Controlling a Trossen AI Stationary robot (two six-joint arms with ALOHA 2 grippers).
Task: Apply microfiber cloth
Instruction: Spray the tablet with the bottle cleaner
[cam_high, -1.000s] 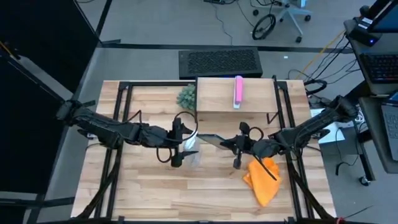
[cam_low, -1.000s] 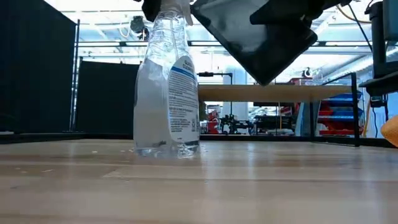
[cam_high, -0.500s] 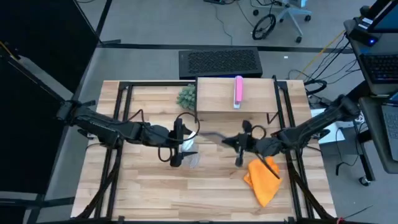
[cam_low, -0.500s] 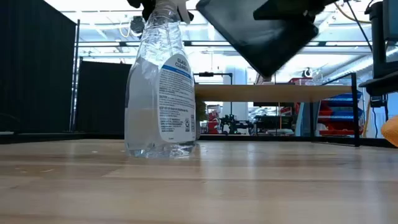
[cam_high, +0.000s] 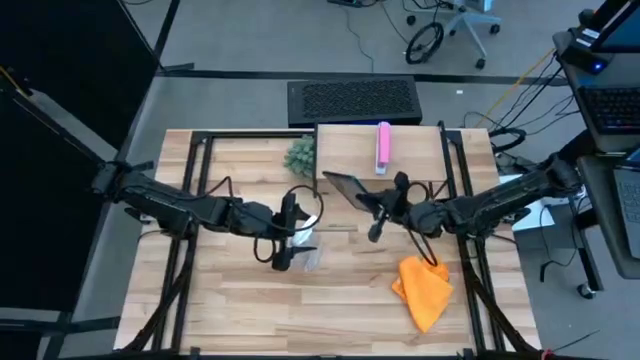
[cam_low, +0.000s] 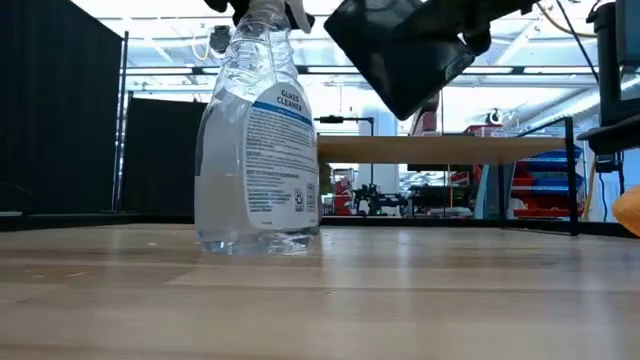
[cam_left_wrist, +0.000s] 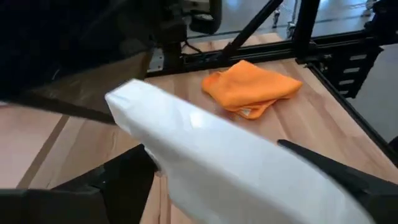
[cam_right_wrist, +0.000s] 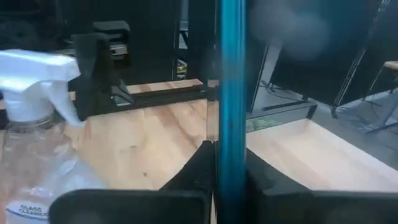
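The microfiber cloth (cam_high: 421, 291) lies crumpled and untouched on the table's right front, while the right gripper (cam_high: 377, 205) pinches the raised tablet (cam_high: 345, 186) and the left gripper (cam_high: 285, 232) clasps the spray bottle (cam_low: 255, 140); wiping probably requires freeing a gripper.

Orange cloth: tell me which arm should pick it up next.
Right, by position: the cloth lies below the right gripper. But that gripper is shut on the tablet, and the left gripper holds the spray bottle. Neither is free yet.

Crumpled orange microfiber cloth (cam_high: 421, 289) on table
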